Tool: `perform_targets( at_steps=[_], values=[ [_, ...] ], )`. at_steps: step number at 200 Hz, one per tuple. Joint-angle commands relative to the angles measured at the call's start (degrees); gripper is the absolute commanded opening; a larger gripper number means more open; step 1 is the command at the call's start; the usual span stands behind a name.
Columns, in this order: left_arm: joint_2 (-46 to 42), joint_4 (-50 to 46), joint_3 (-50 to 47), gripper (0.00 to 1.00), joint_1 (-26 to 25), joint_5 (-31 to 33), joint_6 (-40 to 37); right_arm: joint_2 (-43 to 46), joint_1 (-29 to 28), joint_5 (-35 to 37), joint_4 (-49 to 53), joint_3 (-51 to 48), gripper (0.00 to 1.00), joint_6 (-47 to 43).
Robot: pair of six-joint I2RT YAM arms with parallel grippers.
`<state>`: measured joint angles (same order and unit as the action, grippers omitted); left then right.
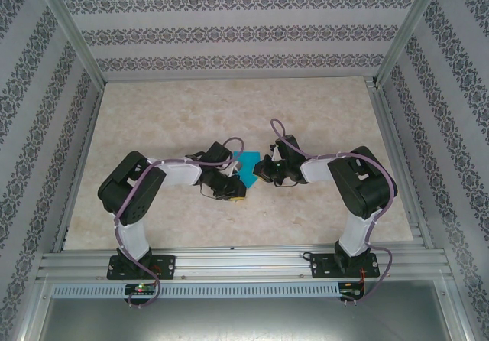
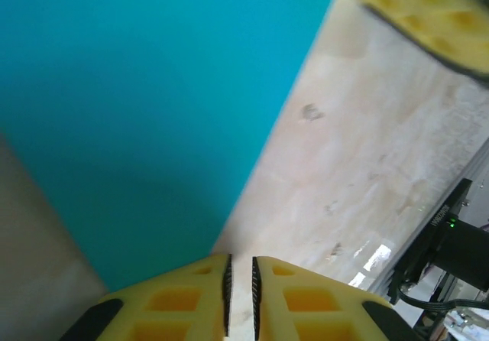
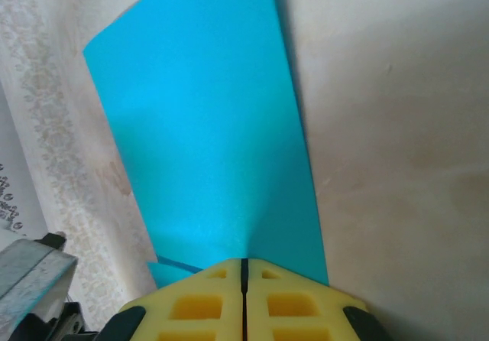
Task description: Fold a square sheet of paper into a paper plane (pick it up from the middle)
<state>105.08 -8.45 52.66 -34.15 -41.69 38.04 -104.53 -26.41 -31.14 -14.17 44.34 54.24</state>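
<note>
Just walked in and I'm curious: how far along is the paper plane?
Partway. Done: the right gripper has the paper pinched by an edge. In hand: the left gripper sits at its other side, jaws nearly closed; grip unclear. Left: a pointed nose shows but no wings yet, so more folding.

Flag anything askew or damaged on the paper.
The paper looks whole and uncrumpled. Beside the right gripper, which is shut on it, a thin sliver of a lower layer pokes out past the left edge, so the layers look slightly misaligned.
</note>
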Motion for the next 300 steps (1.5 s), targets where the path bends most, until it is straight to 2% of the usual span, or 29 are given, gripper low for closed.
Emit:
perform_targets(
  at_steps=[1,79,120,168,201,257,300],
  values=[
    [0.17,-1.1,-2.75,0.18,0.58,2.01,1.43,-2.7,-0.21,4.1,5.56,-2.46,0.07,-0.54],
    [-6.74,-0.03,-9.89,0.18,1.19,1.01,3.16,-2.61,-0.24,4.35,5.39,-2.77,0.07,-0.27],
    [-11.03,4.92,-6.78,0.2,1.72,-2.56,4.59,-2.52,-0.25,4.33,5.39,-2.76,0.07,-0.32],
    [-4.02,7.96,-0.92,0.21,2.07,-2.3,5.61,-2.51,-0.3,4.42,5.3,-2.5,0.07,-0.1],
    [-0.65,6.83,-1.57,0.21,2.13,-0.57,5.52,-1.92,-0.29,4.46,5.3,-2.59,0.07,0.16],
    [-1.26,2.05,-7.58,0.18,2.16,2.32,3.49,-0.25,-0.22,3.69,5.75,-1.06,0.09,0.01],
    [-1.54,1.39,-7.13,0.16,2.12,3.04,2.37,6.32,-1.2,3.1,5.97,1.26,0.1,-2.03]
  ],
)
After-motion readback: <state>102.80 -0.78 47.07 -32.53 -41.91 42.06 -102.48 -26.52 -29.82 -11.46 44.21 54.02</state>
